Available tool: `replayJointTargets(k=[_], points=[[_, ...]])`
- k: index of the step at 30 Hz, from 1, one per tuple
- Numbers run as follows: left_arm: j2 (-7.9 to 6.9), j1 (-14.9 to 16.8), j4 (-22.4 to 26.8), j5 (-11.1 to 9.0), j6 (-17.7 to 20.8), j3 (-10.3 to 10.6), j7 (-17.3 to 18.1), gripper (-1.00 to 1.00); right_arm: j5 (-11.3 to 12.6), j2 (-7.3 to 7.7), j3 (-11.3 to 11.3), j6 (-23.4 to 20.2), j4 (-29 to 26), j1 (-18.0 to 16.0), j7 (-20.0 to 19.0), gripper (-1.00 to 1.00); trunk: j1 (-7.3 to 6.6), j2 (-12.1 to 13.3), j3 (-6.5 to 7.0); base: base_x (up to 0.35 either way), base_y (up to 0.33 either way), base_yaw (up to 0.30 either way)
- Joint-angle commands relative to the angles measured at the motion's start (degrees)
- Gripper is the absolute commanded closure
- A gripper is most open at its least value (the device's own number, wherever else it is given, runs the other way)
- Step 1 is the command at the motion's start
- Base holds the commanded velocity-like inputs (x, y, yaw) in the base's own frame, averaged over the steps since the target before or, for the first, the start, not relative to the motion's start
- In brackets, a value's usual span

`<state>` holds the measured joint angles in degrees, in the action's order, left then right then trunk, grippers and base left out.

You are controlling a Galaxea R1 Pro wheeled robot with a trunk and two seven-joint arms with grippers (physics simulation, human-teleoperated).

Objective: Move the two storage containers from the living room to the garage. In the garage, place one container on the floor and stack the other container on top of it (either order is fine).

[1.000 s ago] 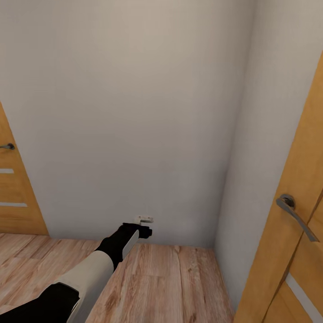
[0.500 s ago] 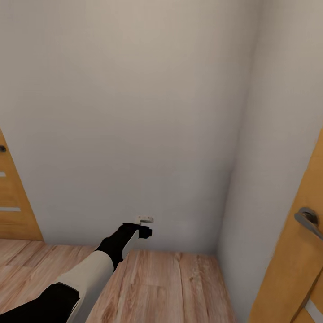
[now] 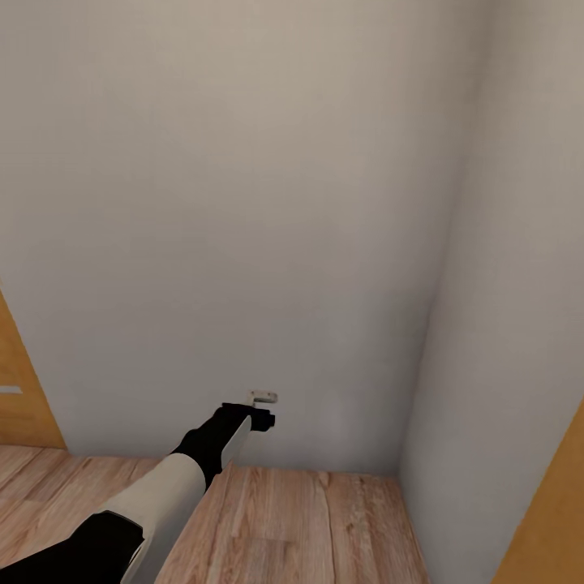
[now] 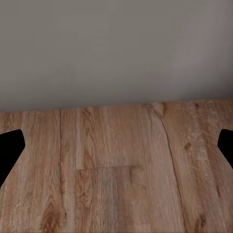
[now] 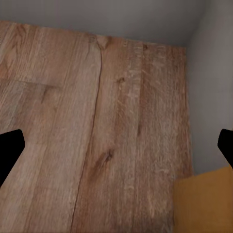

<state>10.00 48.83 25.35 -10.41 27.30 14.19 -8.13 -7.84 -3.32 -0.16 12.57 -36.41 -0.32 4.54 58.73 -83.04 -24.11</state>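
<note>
A white wall (image 3: 243, 203) corner over wood-plank floor (image 3: 308, 527) is faced, with wooden doors (image 3: 20, 381) at the left and lower right edges of the frame; the storage containers are not in sight. A turn away from the corner is judged best made slowly, arms tucked. The left end effector (image 3: 261, 410) at lower centre touches nothing. In both wrist views the fingertips (image 4: 9, 150) stand wide apart, empty; the right end effector (image 5: 116, 150) hangs over the floor.

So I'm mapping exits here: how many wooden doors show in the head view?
2: one door at the left edge, beside the white wall, another door at the lower right corner. Both are cut off; more may be out of frame.
</note>
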Motion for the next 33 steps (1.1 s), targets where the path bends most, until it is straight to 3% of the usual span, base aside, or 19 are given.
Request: replayJointTargets(k=[1, 33], points=[[0.00, 0.04, 0.05, -0.62, 0.21, 0.23, -0.48, -1.00, -0.60, -0.02, 0.00, 0.08, 0.02, -0.03, 0.38, -1.00, 0.00, -0.04, -0.07, 0.017, 0.000, 0.018], [0.00, -0.05, 0.04, -0.58, 0.21, 0.14, -0.48, -1.00, -0.60, -0.02, 0.07, 0.08, 0.02, -0.03, 0.29, -1.00, 0.00, -0.04, -0.07, 0.001, 0.000, 0.267]])
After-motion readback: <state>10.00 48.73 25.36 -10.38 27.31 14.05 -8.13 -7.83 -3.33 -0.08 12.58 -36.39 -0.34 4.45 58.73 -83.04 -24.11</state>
